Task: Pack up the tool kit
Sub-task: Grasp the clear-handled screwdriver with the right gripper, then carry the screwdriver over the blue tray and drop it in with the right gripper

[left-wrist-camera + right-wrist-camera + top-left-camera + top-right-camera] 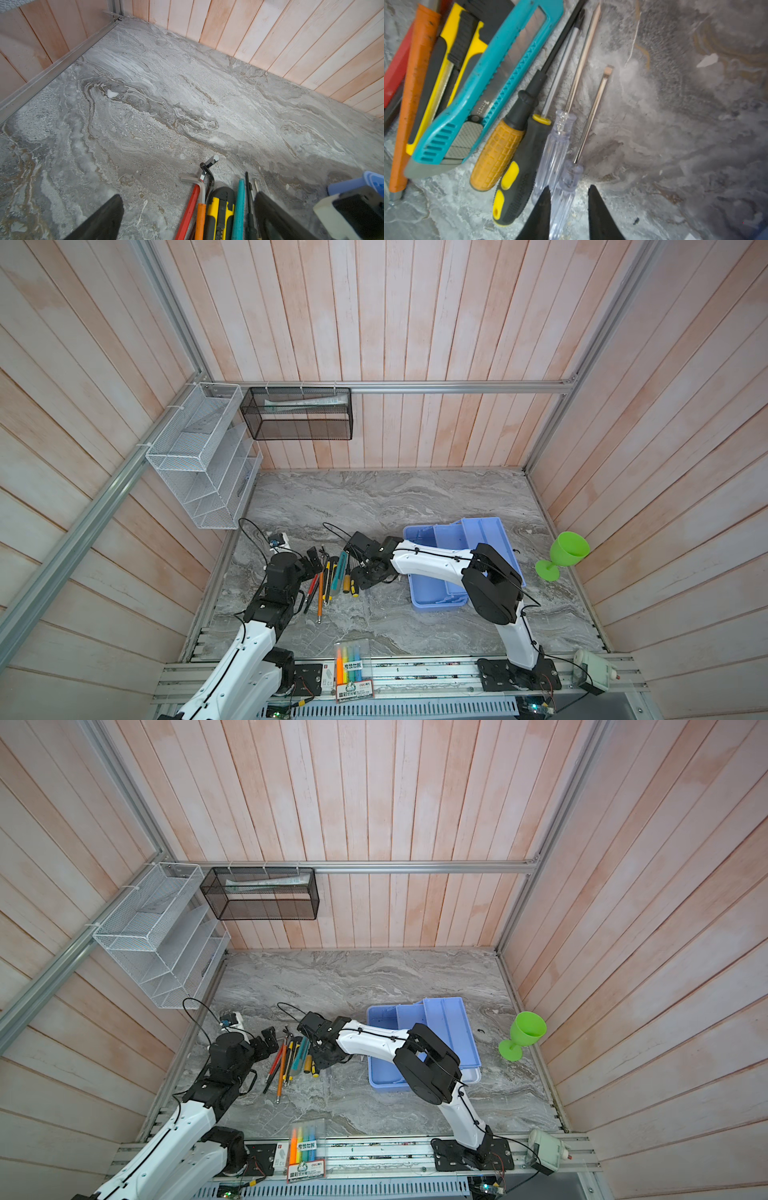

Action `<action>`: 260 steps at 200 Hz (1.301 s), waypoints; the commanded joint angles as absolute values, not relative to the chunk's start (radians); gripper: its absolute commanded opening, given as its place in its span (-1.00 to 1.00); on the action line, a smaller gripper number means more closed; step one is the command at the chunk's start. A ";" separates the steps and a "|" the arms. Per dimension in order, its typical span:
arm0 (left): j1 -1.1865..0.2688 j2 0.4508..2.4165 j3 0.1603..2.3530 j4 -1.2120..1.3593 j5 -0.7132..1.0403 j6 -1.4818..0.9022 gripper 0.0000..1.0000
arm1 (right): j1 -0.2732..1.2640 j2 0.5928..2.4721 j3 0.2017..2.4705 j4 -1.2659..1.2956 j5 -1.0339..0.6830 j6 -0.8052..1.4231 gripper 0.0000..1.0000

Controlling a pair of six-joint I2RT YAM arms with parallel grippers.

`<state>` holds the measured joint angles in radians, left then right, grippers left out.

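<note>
Right gripper (569, 186): you have it low at the end of the tool row nearest the case. Its jaws are narrowed around the handle of the small clear screwdriver (572, 172). One finger (542, 207) sits against the handle and a gap shows on the other side, so it is not clamped. The screwdriver lies flat on the marble table (675, 124), flat tip pointing away from the gripper.

Row, working outward from that screwdriver:
- larger clear screwdriver (554, 149), touching it
- black-and-yellow screwdriver (519, 176)
- orange-grip screwdriver (496, 155)
- teal knife (483, 99)
- yellow knife (452, 52)
- orange bar (415, 83)
- red bar (396, 68)

All lie side by side, packed close.

Left gripper (314, 558): it sits at the opposite side of the row, near the far tips. Its jaws are spread wide with nothing gripped.

Case, in both top views: the light blue base (432, 593) stands open on the table, right of the row and partly under your right arm. The tray (486, 535) lies tilted across the base's far side.

Other items: the highlighter pack (352, 668) is at the front edge. The green goblet (567, 551) is by the right wall.
</note>
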<state>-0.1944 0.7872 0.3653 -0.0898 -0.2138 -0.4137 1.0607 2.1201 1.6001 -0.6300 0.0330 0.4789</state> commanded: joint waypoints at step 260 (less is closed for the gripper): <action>-0.184 0.783 0.358 -0.079 -0.199 -0.404 0.99 | 0.987 1.898 1.460 -0.581 0.102 0.464 -1.00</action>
<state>-0.1898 0.7872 0.3653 -0.0895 -0.2134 -0.4137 1.0180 1.9961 1.4727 -0.6056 0.1028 0.4835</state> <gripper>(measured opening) 0.996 0.145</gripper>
